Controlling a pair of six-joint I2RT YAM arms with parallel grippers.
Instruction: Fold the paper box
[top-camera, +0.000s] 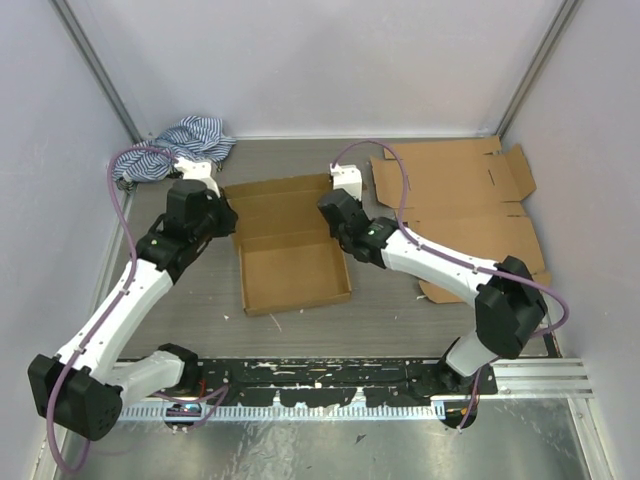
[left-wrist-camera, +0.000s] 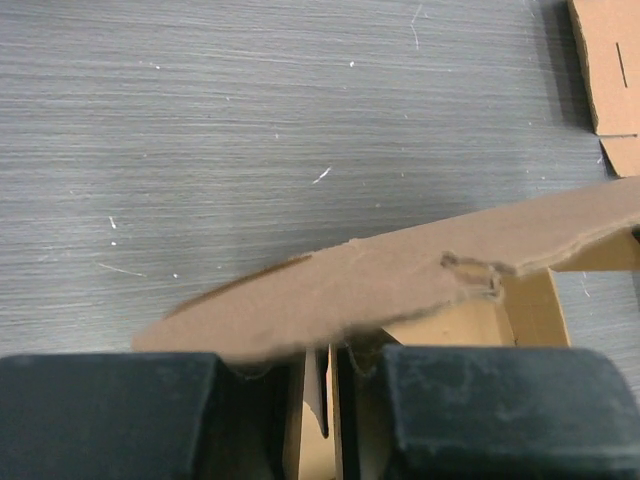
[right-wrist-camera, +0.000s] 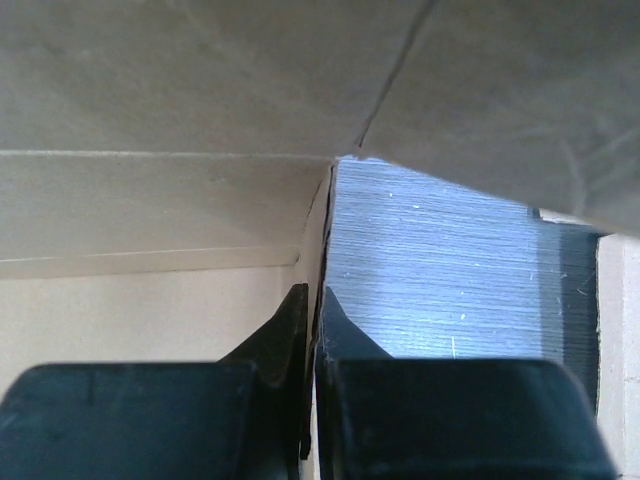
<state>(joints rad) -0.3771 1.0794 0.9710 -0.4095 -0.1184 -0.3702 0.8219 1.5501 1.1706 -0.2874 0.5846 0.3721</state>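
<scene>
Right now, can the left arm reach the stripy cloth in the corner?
Probably yes. The striped cloth lies right beside the left gripper, nothing between. Its jaws straddle the paper box wall, so it must back off first.

A crumpled blue-and-white striped cloth (top-camera: 190, 140) is seen at the upper left; a flat, unfolded cardboard sheet (top-camera: 465, 200) is laid at the upper right of the grey wood-grain tabletop (top-camera: 200, 305); small white scraps (top-camera: 276, 326) are scattered below centre.

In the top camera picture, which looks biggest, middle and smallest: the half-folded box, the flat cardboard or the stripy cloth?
Biggest: flat brown cardboard sheet
Middle: half-folded brown cardboard box
Smallest: crumpled blue-and-white striped cloth
</scene>
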